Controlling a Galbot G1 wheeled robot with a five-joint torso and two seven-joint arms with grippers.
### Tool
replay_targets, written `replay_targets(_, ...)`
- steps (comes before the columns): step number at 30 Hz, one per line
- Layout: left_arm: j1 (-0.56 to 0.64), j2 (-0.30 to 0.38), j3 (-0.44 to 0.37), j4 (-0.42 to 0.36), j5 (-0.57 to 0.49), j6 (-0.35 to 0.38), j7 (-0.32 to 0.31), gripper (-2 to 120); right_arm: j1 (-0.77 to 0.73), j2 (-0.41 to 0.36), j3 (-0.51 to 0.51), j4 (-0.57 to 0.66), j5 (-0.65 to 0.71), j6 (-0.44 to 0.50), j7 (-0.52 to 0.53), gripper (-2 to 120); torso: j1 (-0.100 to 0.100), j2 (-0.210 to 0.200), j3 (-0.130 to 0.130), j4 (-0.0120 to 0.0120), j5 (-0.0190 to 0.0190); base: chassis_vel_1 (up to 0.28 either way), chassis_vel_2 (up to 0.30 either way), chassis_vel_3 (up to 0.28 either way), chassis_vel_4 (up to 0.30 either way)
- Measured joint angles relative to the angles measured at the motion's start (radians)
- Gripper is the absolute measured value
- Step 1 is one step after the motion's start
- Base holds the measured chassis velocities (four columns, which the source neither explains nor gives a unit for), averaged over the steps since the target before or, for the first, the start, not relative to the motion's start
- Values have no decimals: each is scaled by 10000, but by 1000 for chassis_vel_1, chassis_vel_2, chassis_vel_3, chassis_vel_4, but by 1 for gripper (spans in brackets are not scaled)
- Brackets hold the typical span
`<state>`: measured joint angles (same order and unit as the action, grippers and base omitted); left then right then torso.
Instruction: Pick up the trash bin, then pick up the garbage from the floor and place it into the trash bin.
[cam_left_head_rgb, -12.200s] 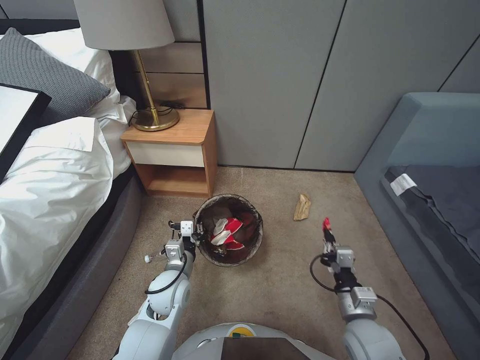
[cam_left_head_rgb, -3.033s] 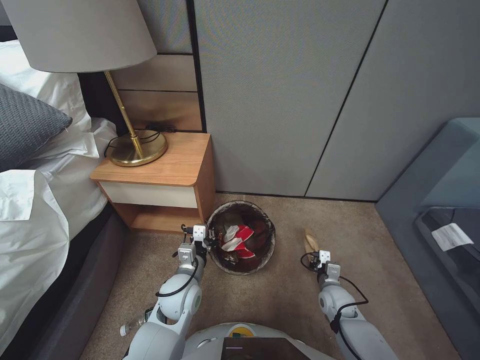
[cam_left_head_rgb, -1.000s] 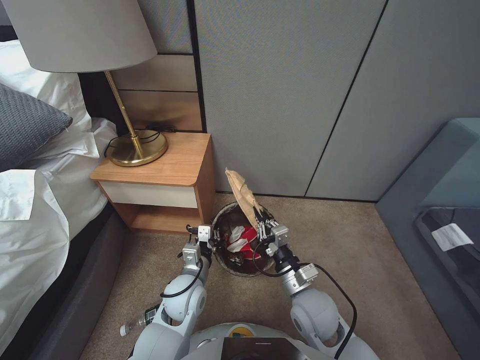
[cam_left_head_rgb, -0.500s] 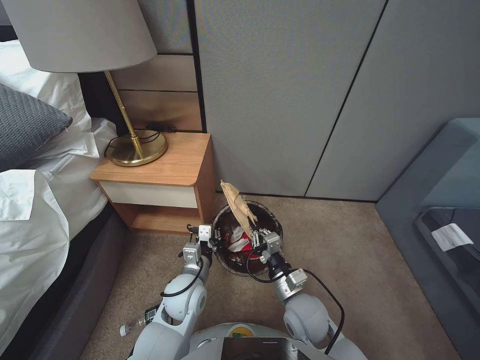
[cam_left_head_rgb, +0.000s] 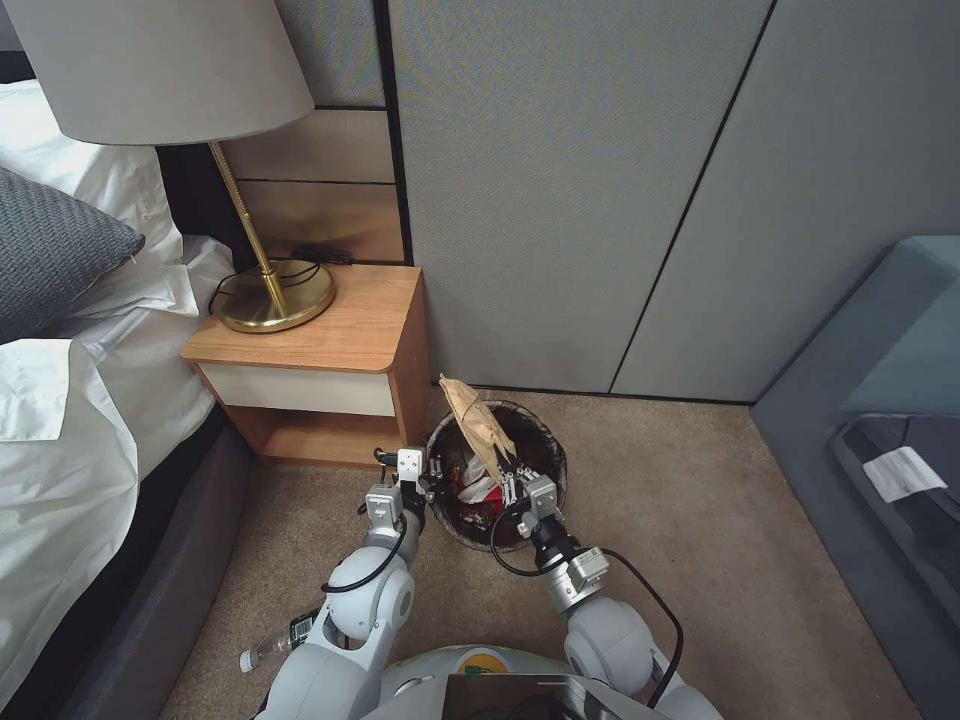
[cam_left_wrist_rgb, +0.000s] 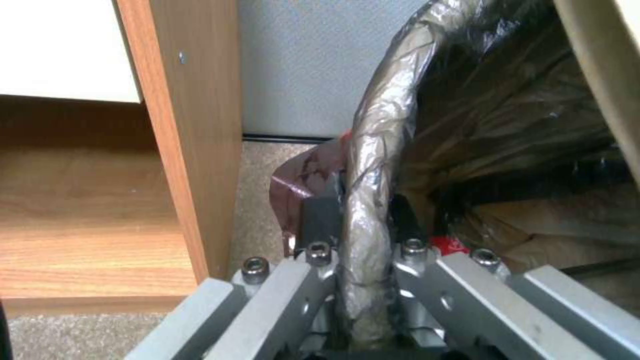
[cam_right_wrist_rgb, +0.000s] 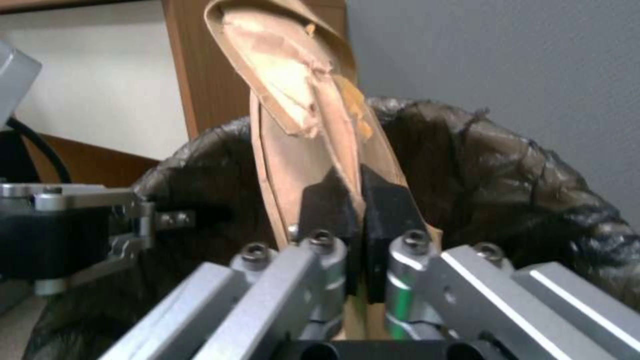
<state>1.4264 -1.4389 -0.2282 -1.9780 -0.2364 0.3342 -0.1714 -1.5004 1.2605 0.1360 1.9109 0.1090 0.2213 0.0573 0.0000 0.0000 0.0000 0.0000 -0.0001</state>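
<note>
- A bed (cam_left_head_rgb: 70, 400) with white bedding is seen at nine o'clock in the head view, and a wooden nightstand (cam_left_head_rgb: 320, 350) bearing a brass lamp (cam_left_head_rgb: 270, 290) is set just beside it, against the grey wall panels.
- The trash bin (cam_left_head_rgb: 545, 440), lined with a dark brown bag, is held just off the nightstand's corner, near the centre of the head view; red-and-white cartons (cam_left_head_rgb: 480, 490) and white scraps are seen inside it.
- The bin's rim (cam_left_wrist_rgb: 370, 165) is clamped by the left gripper (cam_left_head_rgb: 432, 478) at the rim's nine o'clock; one finger is placed inside the liner and one outside.
- The tan paper bag (cam_left_head_rgb: 478, 425) is held upright over the bin's opening, its top tilted toward eleven o'clock.
- The lower end of the tan paper bag (cam_right_wrist_rgb: 313, 130) is pinched between the closed pads of the right gripper (cam_left_head_rgb: 512, 482), which reaches in over the bin's four o'clock side.
- A small clear bottle (cam_left_head_rgb: 275, 645) is left lying on the carpet at seven o'clock, beside the left arm.
</note>
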Motion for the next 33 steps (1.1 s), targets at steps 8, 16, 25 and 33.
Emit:
replay_targets(8, -3, -3, 47, -170, -318, 285, -189, 0, -48, -1, 39, -61, -91, 87, -10, 38, 0, 0, 0, 0, 0, 0, 0, 0, 0)
replay_targets(16, 36, 8, 48, -229, -424, 392, -274, 0, -86, -14, 115, -43, -109, 126, -24, 63, 0, 0, 0, 0, 0, 0, 0, 0, 0)
replay_targets(25, 41, -1, 38, -232, -427, 395, -276, 0, -100, -10, 146, 4, -116, 137, -31, 95, 0, 0, 0, 0, 1, 0, 0, 0, 0)
replay_targets(33, 40, -3, 37, -242, -431, 402, -276, 0, -103, -21, 200, 44, -116, 139, -37, 100, 0, 0, 0, 0, 0, 0, 0, 0, 0)
